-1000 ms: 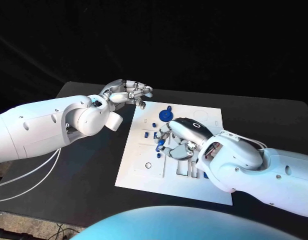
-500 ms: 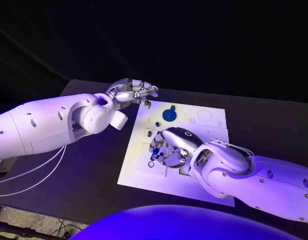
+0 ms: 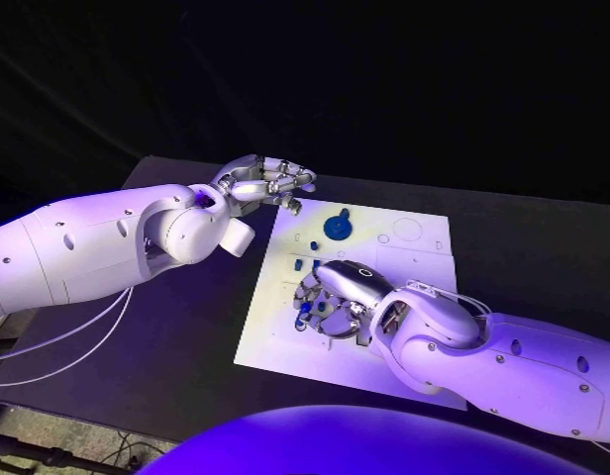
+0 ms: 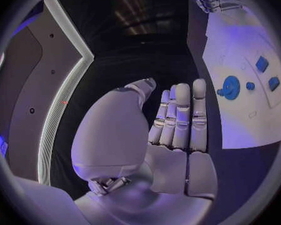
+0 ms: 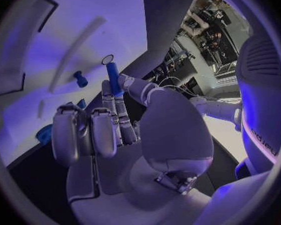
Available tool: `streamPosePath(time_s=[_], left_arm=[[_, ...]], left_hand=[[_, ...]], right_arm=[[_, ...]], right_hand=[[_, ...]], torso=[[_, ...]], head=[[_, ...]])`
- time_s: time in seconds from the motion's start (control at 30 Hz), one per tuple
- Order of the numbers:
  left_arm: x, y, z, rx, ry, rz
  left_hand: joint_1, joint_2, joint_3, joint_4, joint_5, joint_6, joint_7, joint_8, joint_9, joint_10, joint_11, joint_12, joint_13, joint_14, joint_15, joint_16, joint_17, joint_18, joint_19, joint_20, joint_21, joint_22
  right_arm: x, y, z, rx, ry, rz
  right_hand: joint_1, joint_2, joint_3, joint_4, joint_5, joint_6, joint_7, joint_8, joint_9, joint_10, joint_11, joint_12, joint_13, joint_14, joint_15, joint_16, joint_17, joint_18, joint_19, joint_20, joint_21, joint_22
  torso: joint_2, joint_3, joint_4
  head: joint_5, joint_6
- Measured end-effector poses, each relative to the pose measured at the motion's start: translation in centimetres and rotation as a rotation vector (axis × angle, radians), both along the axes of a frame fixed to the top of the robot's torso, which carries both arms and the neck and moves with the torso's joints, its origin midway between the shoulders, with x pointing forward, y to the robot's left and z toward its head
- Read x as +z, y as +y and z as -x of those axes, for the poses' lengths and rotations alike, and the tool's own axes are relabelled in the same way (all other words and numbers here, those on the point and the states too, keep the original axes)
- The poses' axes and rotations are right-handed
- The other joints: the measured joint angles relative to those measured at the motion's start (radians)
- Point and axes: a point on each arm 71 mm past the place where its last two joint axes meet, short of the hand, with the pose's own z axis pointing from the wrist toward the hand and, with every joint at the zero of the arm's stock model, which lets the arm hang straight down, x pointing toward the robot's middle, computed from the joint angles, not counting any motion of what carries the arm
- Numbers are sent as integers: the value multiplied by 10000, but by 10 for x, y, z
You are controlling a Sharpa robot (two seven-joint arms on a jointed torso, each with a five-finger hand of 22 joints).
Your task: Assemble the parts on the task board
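1. Two hands working. Nearest, lower centre of the head view, the right hand [image 3: 337,297] is hovering low over the left-middle of the task board [image 3: 284,361], fingers curling down.
2. It's pinching a blue peg [image 5: 113,78] between thumb and a fingertip, other fingers loosely bent. The peg's long axis is running on past the fingertips toward the board face, w/ a small ring-shaped hole [image 5: 107,59] lying just off its far tip. Judgement: the coming move is turning on lining that axis up w/ the hole, then pushing straight in.
3. Board contents: a short blue stud [image 5: 80,78] is standing in the board beside the peg; small blue pieces [image 3: 305,308] are sitting by the right fingers; farther up, a round blue gear [image 3: 338,227] is seated near the board's top edge, w/ two blue blocks [image 4: 262,63] close by.
4. Farthest, upper left of the head view, the left hand [image 3: 266,182] is hanging off the board's top-left corner, fingers curling in close together, holding nothing.
5. Right hand is clearly nearer the hole; the left one isn't touching anything.
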Motion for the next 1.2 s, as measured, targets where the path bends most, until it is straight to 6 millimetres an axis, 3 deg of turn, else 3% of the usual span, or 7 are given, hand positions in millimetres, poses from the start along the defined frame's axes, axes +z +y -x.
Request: streamPosePath(time_s=[1.2], left_arm=[[0, 1, 0, -1, 9, -5]], left_hand=[[-51, 51, 0, -1, 0, -33, 33, -1, -2, 0, 0, 0, 7, 0, 0, 0, 0, -1, 35, 36, 0, 1]], right_arm=[[-9, 3, 1, 92, -282, 751]], right_hand=[[-39, -38, 27, -27, 38, -2, 0, -10, 24, 0, 0, -36, 24, 0, 0, 0, -47, 3, -1, 0, -42, 5]], torso=[[-13, 12, -19]], head=[[35, 0]])
